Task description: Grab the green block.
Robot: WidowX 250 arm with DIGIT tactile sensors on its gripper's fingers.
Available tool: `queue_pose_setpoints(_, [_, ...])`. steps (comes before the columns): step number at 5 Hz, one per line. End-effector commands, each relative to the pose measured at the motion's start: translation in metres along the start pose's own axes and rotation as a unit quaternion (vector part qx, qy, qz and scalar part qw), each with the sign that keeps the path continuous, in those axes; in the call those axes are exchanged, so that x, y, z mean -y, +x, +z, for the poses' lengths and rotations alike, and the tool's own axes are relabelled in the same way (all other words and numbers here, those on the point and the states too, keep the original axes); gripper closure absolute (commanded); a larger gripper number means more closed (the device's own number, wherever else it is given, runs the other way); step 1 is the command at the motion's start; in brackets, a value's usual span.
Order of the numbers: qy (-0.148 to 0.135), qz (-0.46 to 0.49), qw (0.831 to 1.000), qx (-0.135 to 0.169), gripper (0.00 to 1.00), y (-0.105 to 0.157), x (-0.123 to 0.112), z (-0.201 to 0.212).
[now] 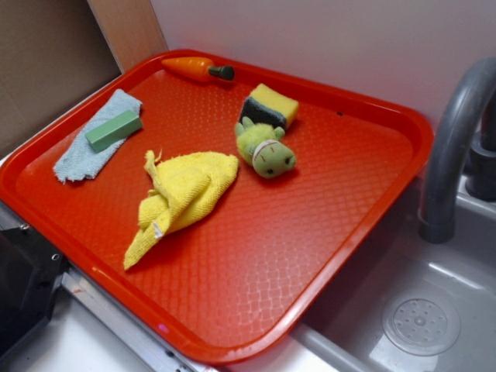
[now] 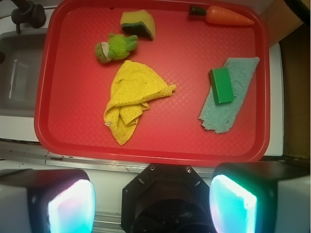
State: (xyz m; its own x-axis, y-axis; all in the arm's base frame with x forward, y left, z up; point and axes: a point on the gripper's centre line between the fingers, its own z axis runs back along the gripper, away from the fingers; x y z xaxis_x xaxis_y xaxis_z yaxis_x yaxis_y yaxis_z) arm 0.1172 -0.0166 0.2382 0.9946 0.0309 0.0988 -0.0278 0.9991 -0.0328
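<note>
The green block is a small smooth green bar lying on a light blue cloth at the left side of the red tray. In the wrist view my gripper hangs high above the tray's near edge, open, with its two glowing pads far apart and nothing between them. The block is well away from it, up and to the right in that view. The exterior view does not show the gripper.
On the tray also lie a crumpled yellow cloth, a fuzzy green plush toy, a yellow sponge with a dark layer and an orange carrot. A grey faucet and sink are on the right.
</note>
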Motion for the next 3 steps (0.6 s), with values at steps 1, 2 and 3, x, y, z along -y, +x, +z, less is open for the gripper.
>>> queue_pose_setpoints(1, [0.000, 0.000, 1.000, 0.000, 0.00, 0.000, 0.000, 0.000])
queue_pose_setpoints(2, [-0.021, -0.066, 0.997, 0.019, 0.00, 0.016, -0.017, -0.012])
queue_pose_setpoints(3, [-0.031, -0.092, 0.995, 0.028, 0.00, 0.030, -0.036, -0.026])
